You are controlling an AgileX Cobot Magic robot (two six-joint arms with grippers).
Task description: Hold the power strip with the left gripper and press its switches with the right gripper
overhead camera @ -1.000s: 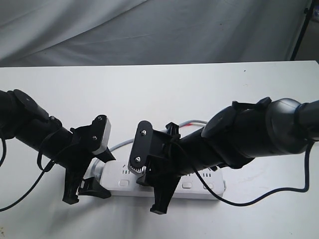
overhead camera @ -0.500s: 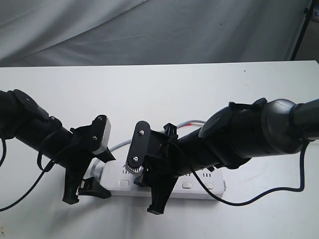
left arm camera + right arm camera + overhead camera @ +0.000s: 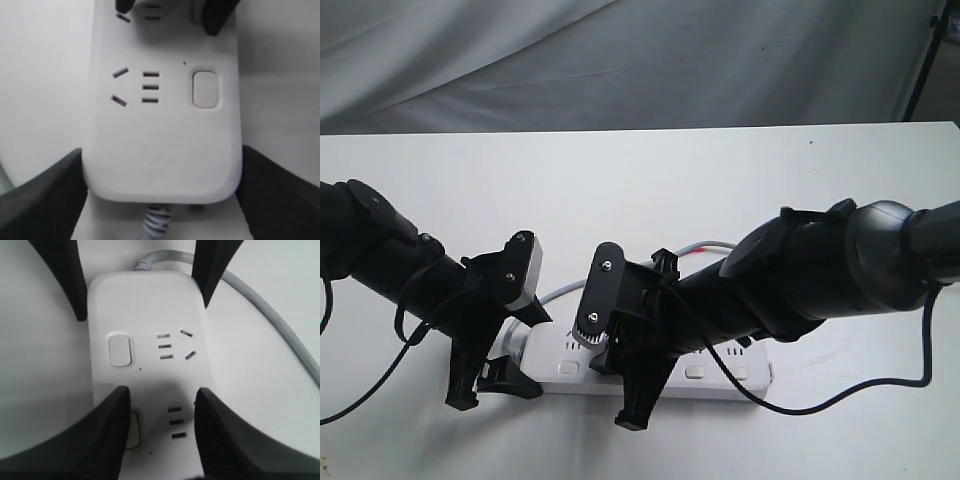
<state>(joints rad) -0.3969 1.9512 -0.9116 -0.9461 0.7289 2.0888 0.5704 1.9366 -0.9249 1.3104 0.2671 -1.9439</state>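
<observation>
The white power strip lies flat near the table's front, its grey cord looping behind. My left gripper is shut on the strip's cord end; in the left wrist view its fingers press both long sides of the power strip. My right gripper stands open over the strip, jaws apart. One of its fingers covers part of the second switch. The first switch is uncovered, as is a third switch further along.
The white table runs back to a grey cloth backdrop. A black stand leg is at the far right. A loose black cable from the right arm trails over the table beside the strip.
The right gripper has shifted slightly down toward the strip. The left gripper and the strip have not moved.
</observation>
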